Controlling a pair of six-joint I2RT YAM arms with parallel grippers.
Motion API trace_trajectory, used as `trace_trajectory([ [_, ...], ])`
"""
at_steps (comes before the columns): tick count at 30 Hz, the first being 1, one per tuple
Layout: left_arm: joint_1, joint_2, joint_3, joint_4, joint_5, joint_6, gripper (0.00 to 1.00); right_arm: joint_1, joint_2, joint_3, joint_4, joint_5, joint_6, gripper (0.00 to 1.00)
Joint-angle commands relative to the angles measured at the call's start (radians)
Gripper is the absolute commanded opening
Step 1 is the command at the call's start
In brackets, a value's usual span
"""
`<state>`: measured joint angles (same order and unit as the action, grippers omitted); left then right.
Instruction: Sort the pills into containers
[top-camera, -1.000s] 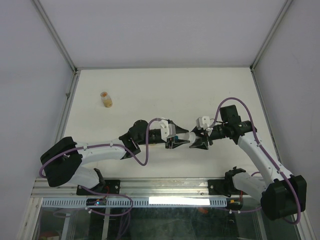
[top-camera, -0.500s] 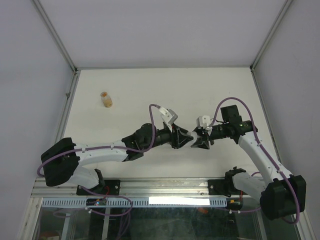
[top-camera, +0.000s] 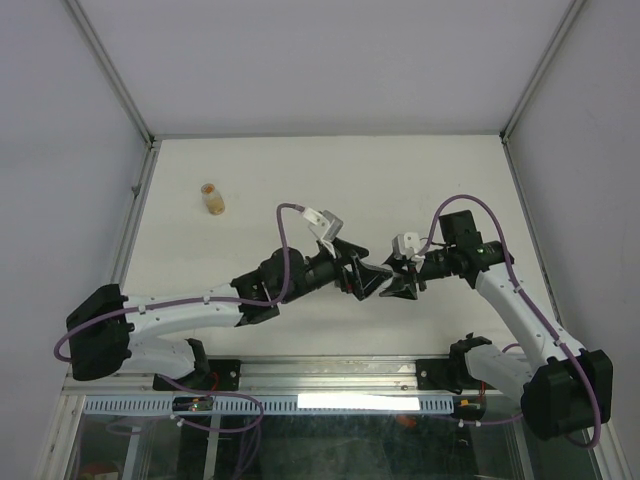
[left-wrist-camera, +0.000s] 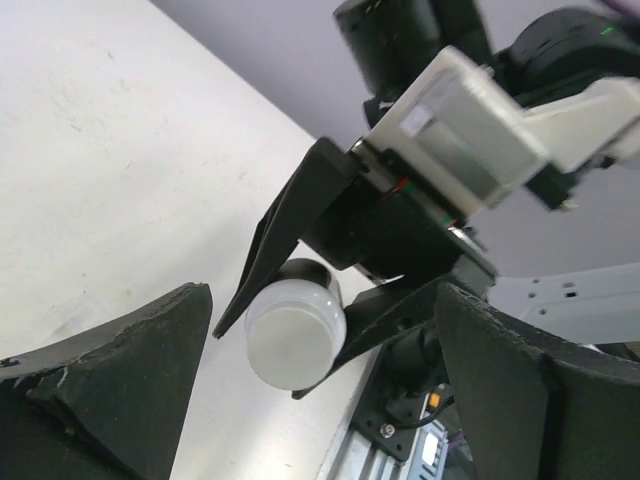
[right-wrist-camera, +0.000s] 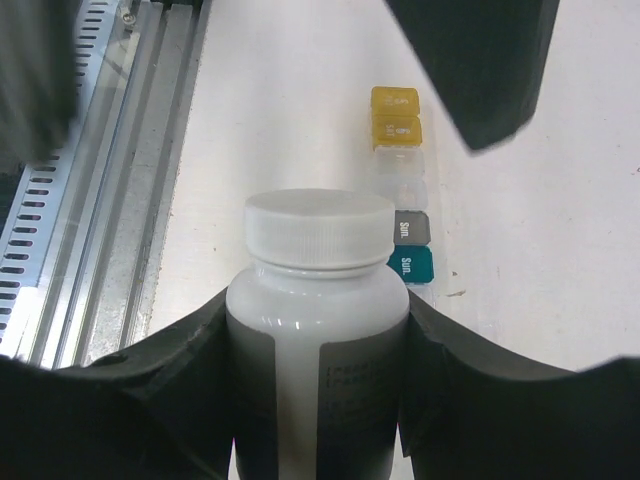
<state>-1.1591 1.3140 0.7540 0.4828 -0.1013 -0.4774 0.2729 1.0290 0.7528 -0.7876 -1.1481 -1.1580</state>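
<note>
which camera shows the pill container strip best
Right wrist: the containers lie on the table beyond the bottle, yellow through teal, clearly visible. I can't make them out in top external or left wrist.

Robot lab cell: white table (top-camera: 300, 180), grey walls (top-camera: 60, 120), aluminium rail (top-camera: 330, 371).

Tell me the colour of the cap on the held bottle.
White cap on the bottle; the right wrist view shows it best.
</note>
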Motion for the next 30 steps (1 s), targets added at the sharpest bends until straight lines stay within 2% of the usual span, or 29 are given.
trace_trajectory([
  [1,-0.007,-0.135,-0.050,0.052,-0.030,0.050,0.99,0.003,-0.009,0.023,0.019,-0.052,-0.016,0.00],
  [5,-0.006,-0.238,-0.112,0.039,-0.019,0.180,0.99,0.004,-0.009,0.023,0.019,-0.054,-0.017,0.00],
  [9,-0.001,-0.312,-0.179,0.103,0.129,0.463,0.99,0.003,-0.007,0.025,0.019,-0.058,-0.016,0.00],
  [12,0.018,-0.295,-0.190,0.110,0.281,0.670,0.99,0.003,-0.007,0.025,0.019,-0.058,-0.016,0.00],
  [15,0.035,-0.232,-0.178,0.112,0.368,0.802,0.99,0.000,-0.007,0.024,0.019,-0.057,-0.016,0.00],
  [19,0.066,-0.118,-0.108,0.091,0.397,0.834,0.97,0.000,-0.003,0.023,0.018,-0.060,-0.016,0.00],
  [23,0.109,-0.039,-0.043,0.075,0.446,0.810,0.89,0.001,-0.003,0.022,0.019,-0.061,-0.016,0.00],
  [26,0.130,-0.010,-0.016,0.060,0.492,0.781,0.79,0.001,-0.001,0.022,0.019,-0.060,-0.017,0.00],
  [30,0.140,0.002,-0.014,0.091,0.510,0.753,0.77,0.000,0.000,0.022,0.019,-0.060,-0.017,0.00],
])
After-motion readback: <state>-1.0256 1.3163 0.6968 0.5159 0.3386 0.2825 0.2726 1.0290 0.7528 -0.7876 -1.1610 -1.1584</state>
